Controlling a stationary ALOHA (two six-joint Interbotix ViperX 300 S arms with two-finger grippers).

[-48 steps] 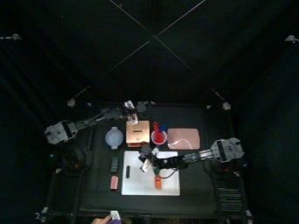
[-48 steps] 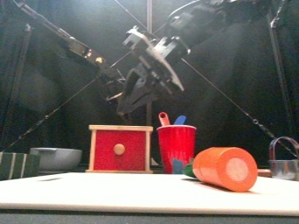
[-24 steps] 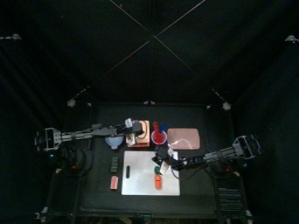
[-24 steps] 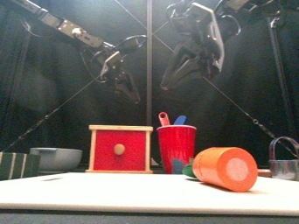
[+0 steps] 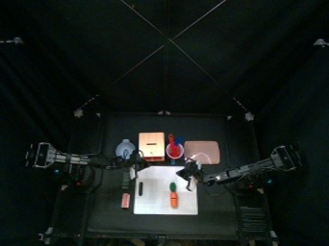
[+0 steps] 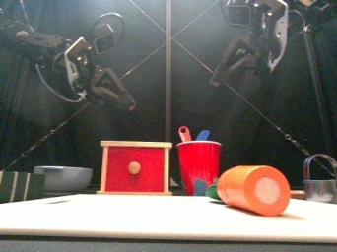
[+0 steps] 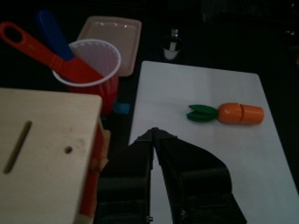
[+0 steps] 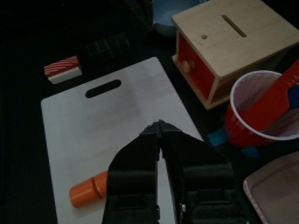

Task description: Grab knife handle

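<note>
Red plastic cup (image 7: pixel 96 63) holds a red handle (image 7: pixel 33 45) and a blue handle (image 7: pixel 52 30); which one is the knife's cannot be told. The cup stands just beside a wooden box (image 7: pixel 41 122), with a pink tray (image 7: pixel 111 26) to the right of it. On the white cutting board (image 7: pixel 239 149) in front lies a toy carrot (image 7: pixel 229 113). The left gripper (image 7: pixel 153 133) and the right gripper (image 8: pixel 155 128) hang high above the table, jaws pressed together and empty, well clear of the cup.

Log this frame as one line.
left gripper: shut, empty, above cutting board | right gripper: shut, empty, above board | toy carrot on board | knife handle: not visible
</note>
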